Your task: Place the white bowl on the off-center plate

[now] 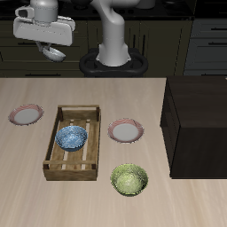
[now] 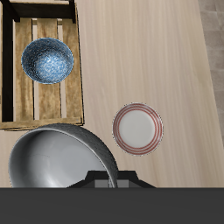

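The white bowl [image 1: 55,53] hangs high above the table's back edge, its rim pinched in the gripper [image 1: 48,46], whose fingers are clamped on it. The off-center plate [image 1: 26,114] lies bare below, nearer the front. This looks like the carry step: the next move calls for bringing the bowl over that plate, clear of the wooden tray [image 1: 58,158] holding the blue bowl [image 1: 72,136] and not toward the other plate [image 1: 126,131], then lowering and letting go.
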